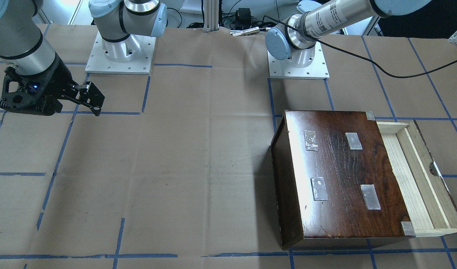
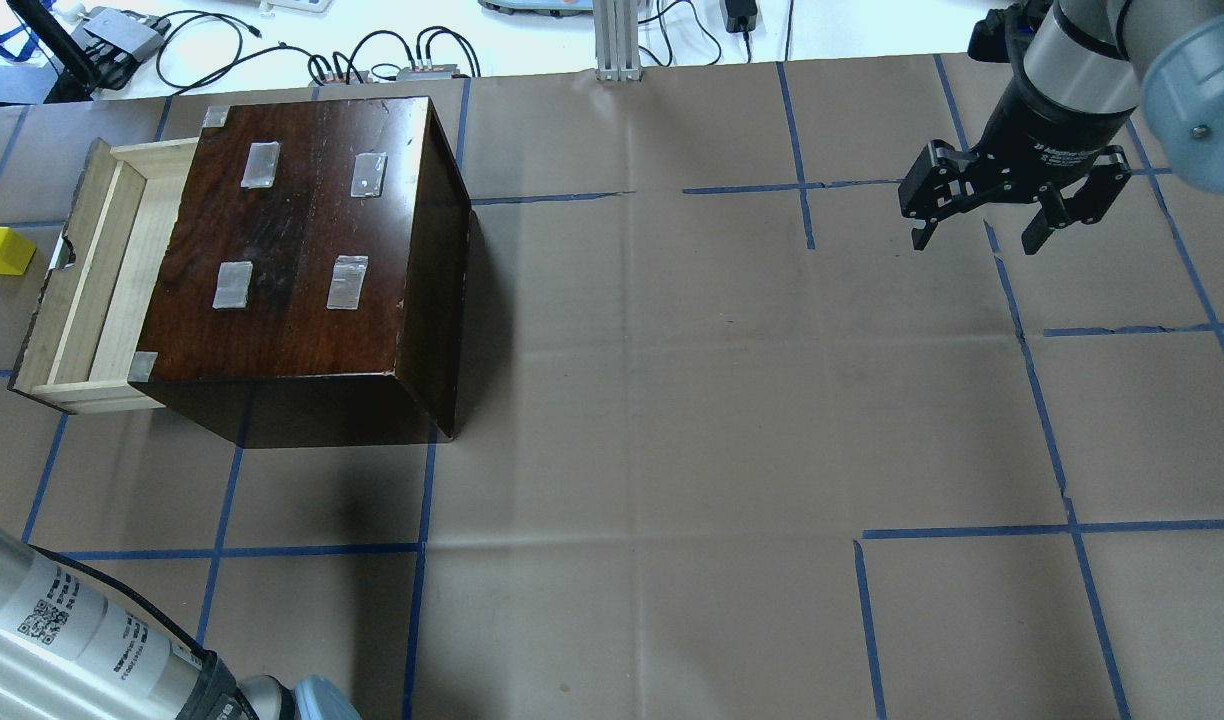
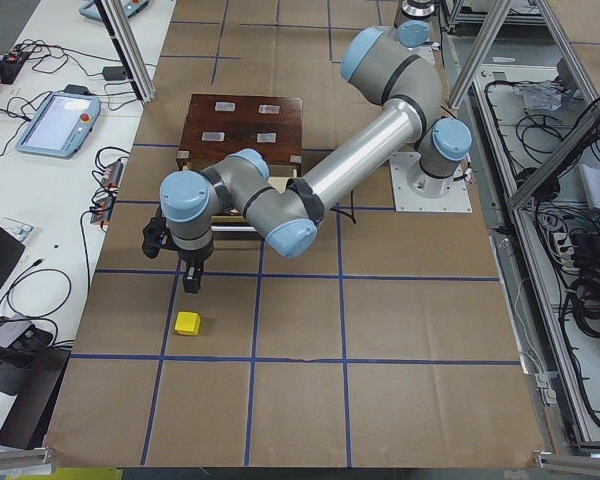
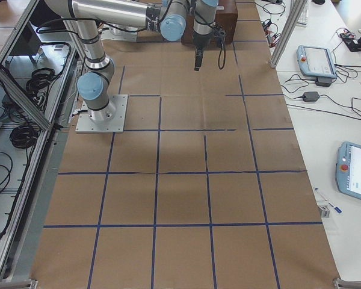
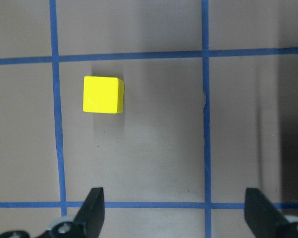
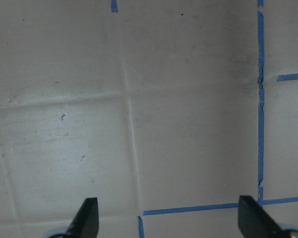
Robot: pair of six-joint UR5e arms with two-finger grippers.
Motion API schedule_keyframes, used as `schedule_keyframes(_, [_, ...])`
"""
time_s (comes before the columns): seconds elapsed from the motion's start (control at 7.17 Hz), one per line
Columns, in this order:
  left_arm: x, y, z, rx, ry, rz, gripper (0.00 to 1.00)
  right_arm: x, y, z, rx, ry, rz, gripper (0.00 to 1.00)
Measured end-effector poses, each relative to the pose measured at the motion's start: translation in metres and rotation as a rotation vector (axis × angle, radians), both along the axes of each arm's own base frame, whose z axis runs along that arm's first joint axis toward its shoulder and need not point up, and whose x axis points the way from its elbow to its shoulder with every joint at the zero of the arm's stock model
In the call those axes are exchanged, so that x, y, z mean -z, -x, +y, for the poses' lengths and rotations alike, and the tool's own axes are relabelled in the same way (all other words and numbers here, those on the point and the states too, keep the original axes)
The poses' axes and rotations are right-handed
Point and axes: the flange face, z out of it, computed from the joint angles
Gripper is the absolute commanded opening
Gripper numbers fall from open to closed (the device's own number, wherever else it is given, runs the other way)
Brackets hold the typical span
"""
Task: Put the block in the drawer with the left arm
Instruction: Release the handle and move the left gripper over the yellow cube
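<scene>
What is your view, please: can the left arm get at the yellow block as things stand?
Probably yes. The left gripper hangs open just short of the block, which lies on bare paper with nothing between them; the open drawer stands apart from it.

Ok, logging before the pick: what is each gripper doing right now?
Left gripper: open, holding nothing.
Right gripper: open, holding nothing.

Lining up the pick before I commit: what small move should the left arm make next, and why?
Probably slide the open left pincer over the block before descending. In the wrist view the block lies on the table beyond the fingertips and off toward one finger, not between them. The drawer already stands open.
</scene>
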Motion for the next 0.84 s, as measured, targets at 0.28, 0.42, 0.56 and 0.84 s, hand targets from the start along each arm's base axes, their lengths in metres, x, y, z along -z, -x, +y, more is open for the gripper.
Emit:
schedule_keyframes(0.28, [0.019,-0.046,-0.022,0.013,-0.015,0.048,0.98,0.0,0.0,0.0,0.0,0.0,0.0,1.0])
schedule_keyframes(0.42, [0.036,-0.068,-0.03,0.01,-0.007,0.065,0.98,0.0,0.0,0.0,0.0,0.0,0.0,1.0])
schedule_keyframes(0.56, [0.053,-0.081,-0.038,0.015,-0.003,0.071,0.98,0.0,0.0,0.0,0.0,0.0,0.0,1.0])
schedule_keyframes(0.84, [0.075,-0.087,-0.046,0.028,-0.008,0.082,0.95,0.0,0.0,0.0,0.0,0.0,0.0,1.0])
